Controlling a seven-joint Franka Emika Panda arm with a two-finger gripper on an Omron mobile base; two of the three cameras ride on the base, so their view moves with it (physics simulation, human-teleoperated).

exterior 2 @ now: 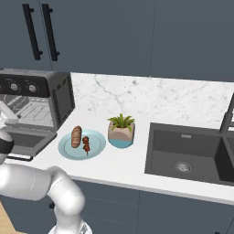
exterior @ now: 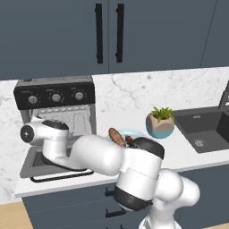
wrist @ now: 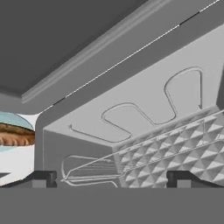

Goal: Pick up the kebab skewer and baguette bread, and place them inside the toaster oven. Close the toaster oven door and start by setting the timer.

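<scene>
The toaster oven (exterior: 54,105) stands at the counter's left with its door (exterior: 29,166) dropped open. My gripper (wrist: 113,179) is open and empty and looks into the oven cavity at the wire rack (wrist: 175,148) and the heating coil (wrist: 144,113). My wrist (exterior: 44,132) hovers over the open door. To the right of the oven, the baguette bread (exterior 2: 76,136) and the kebab skewer (exterior 2: 86,144) lie side by side on a light blue plate (exterior 2: 98,139). The baguette (wrist: 15,134) also shows at the left edge of the hand view.
A potted plant (exterior 2: 121,130) stands just right of the plate. Further right a dark sink (exterior 2: 183,151) is set into the marble counter, with a faucet (exterior 2: 227,116) at its far side. Dark cabinets with black bar handles (exterior: 99,33) hang above.
</scene>
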